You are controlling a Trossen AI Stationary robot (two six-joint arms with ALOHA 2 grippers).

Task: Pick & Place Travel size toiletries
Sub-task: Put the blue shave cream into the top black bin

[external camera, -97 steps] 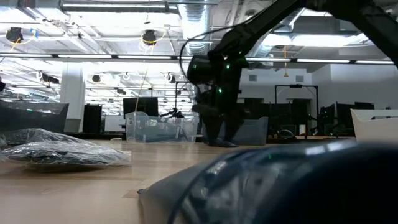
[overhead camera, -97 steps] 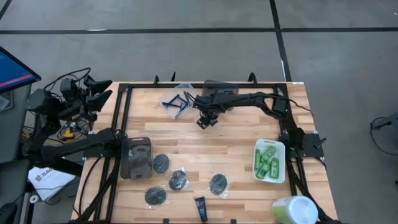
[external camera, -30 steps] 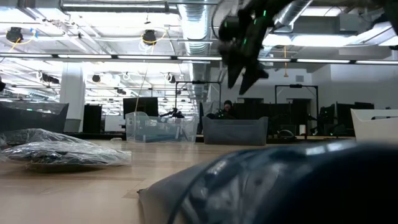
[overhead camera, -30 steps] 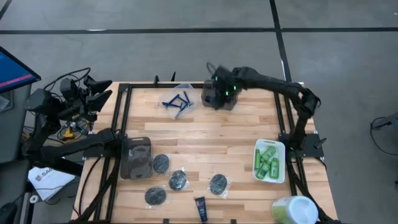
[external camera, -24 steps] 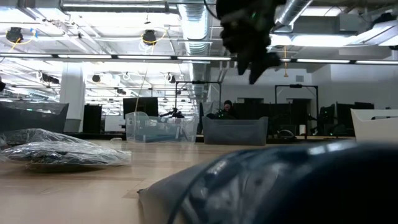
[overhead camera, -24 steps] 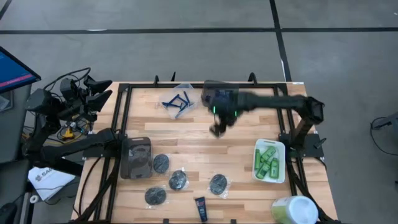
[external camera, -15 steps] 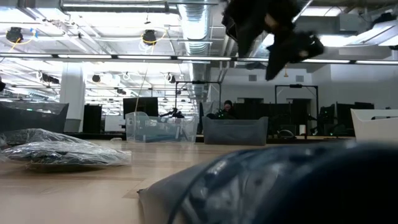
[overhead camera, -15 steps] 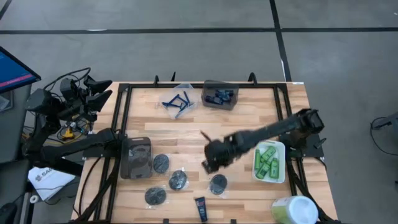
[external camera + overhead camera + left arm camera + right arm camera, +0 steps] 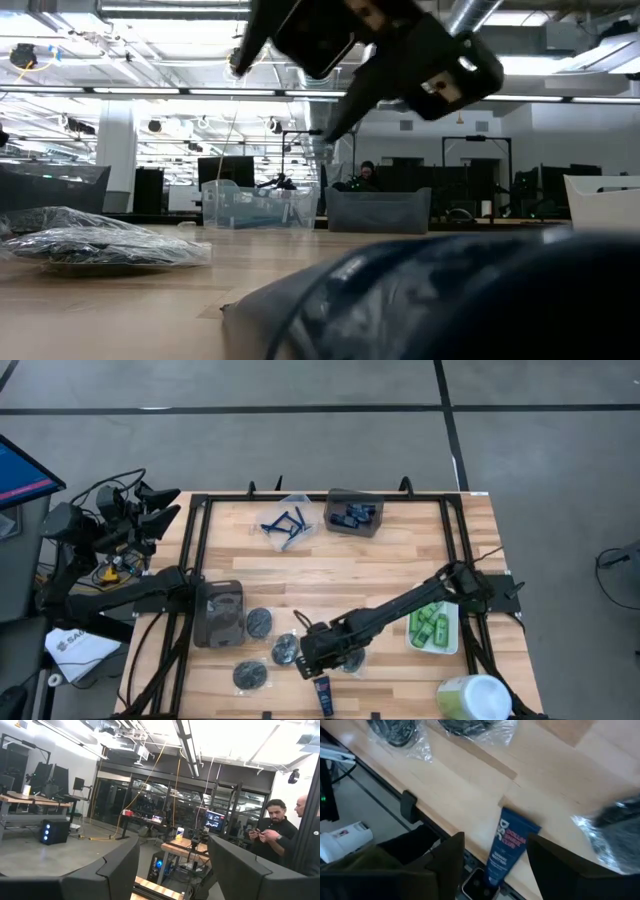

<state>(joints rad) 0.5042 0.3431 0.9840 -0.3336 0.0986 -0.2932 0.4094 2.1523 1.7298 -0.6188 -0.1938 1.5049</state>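
The right end effector (image 9: pixel 318 660) in the high view hangs over the near edge of the surface (image 9: pixel 400 565), just above the navy tube (image 9: pixel 322 695), with wrapped discs (image 9: pixel 287 650) beside it; the left end effector (image 9: pixel 172 502) waits at the left side. In the low view the right arm fills the top. In the right wrist view the fingers (image 9: pixel 447 857) stand apart, empty, with the tube (image 9: pixel 507 845) between them.

Your right arm stretches low and far across, its right claw (image 9: pixel 314 663) hanging with fingers (image 9: pixel 445 855) partly open, nothing between them. Your left arm stays folded back, left claw (image 9: pixel 170 870) fingers parted too, pointing level outward.
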